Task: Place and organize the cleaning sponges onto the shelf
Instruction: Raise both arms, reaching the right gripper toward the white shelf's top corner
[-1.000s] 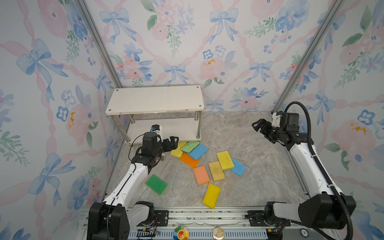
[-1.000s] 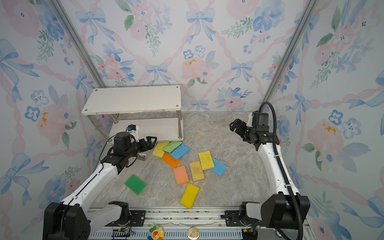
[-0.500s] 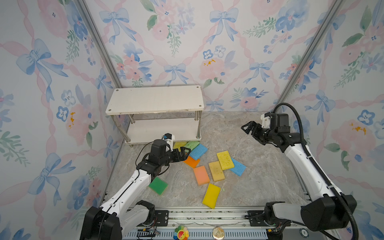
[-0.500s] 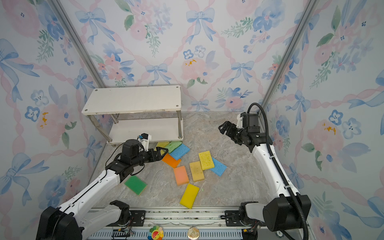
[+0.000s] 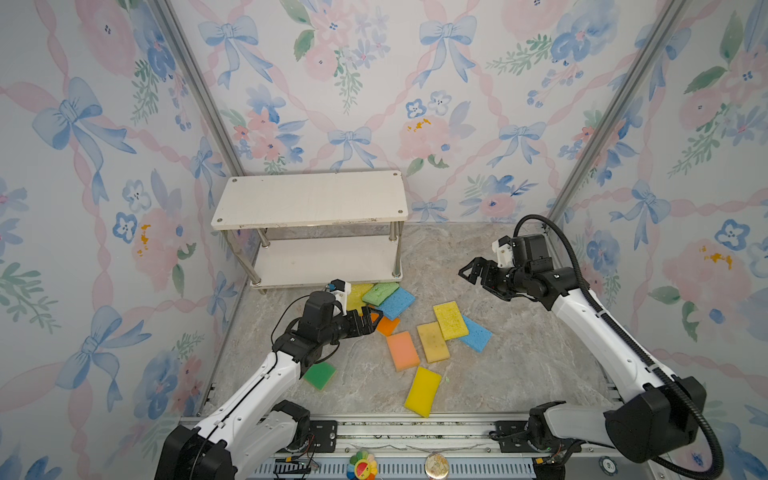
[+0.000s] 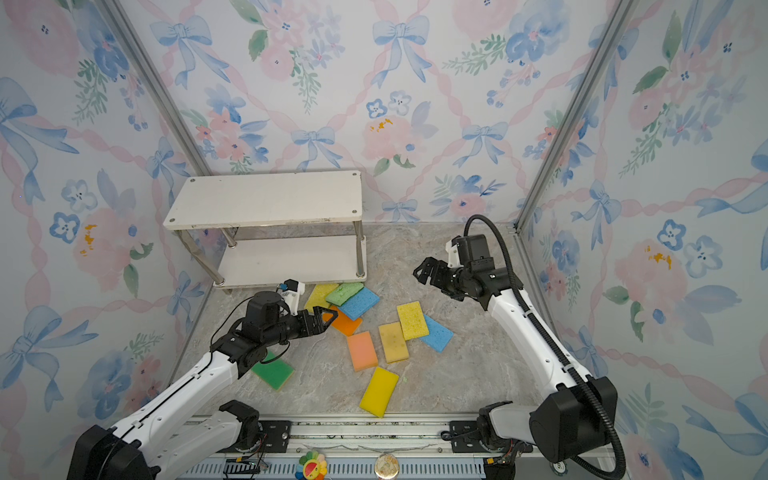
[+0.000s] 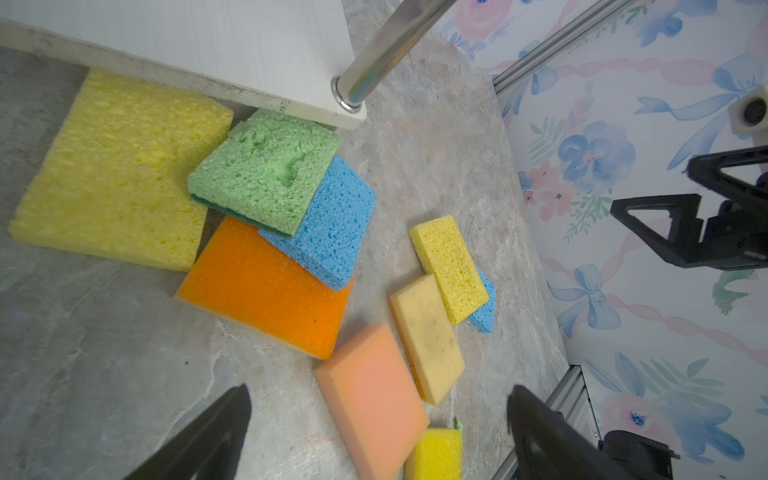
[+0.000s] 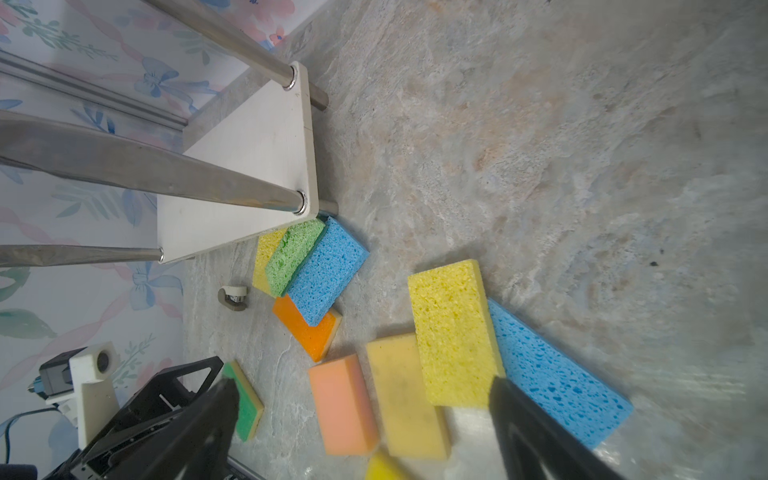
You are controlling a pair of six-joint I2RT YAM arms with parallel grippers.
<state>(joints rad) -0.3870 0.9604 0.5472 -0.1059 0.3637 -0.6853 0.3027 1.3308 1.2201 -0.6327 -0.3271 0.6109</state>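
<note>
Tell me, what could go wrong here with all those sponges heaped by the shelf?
The open left gripper points at the orange sponge, which lies under the blue sponge; pulling it may drag the heap. The light green sponge sits at the shelf corner and might snag. The dark green sponge lies beneath the left arm, which could knock it.

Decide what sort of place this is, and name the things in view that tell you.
Probably a staged robot test booth, not a real room: flowered wallpaper panels framed by bare aluminium posts, two robot arms mounted on a metal rail, and sponges strewn beside a small shelf as practice props.
</note>
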